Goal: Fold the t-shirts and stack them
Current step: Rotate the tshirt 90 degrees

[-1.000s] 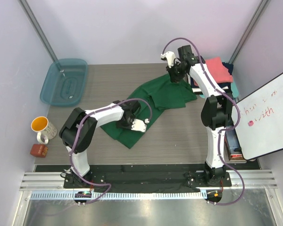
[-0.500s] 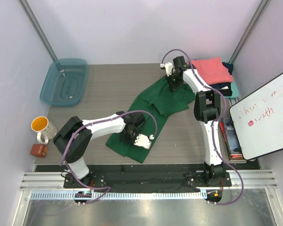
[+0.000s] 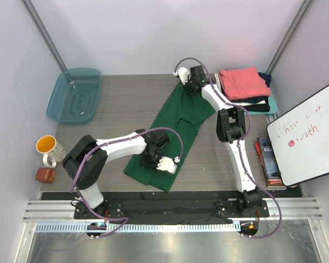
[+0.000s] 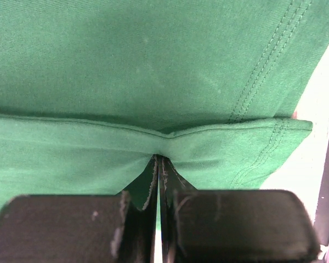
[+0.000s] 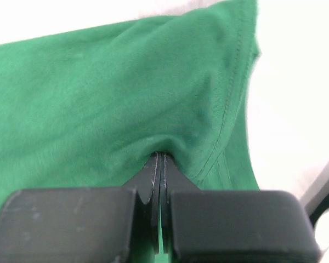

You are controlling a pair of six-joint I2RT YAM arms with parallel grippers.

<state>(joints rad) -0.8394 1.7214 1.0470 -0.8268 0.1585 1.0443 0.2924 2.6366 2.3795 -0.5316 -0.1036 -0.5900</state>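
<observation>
A dark green t-shirt (image 3: 175,131) lies stretched in a long strip across the table, from the far middle to the near middle. My left gripper (image 3: 152,160) is shut on its near end; the left wrist view shows the pinched fold of green t-shirt (image 4: 153,82) at my left gripper (image 4: 159,158). My right gripper (image 3: 191,87) is shut on the far end, where the right wrist view has the green t-shirt (image 5: 109,93) bunched at my right gripper (image 5: 160,155). A stack of folded t-shirts (image 3: 242,83), coral-pink on top, sits at the far right.
A translucent teal tub (image 3: 75,95) stands at the far left. A mug (image 3: 48,148) and a small brown block (image 3: 45,175) sit at the left edge. A whiteboard (image 3: 312,134) and books (image 3: 267,159) lie at the right.
Both grippers kept their hold while the right one moved left and down and the left one moved nearer, stretching the crumpled green shirt into a long strip.
</observation>
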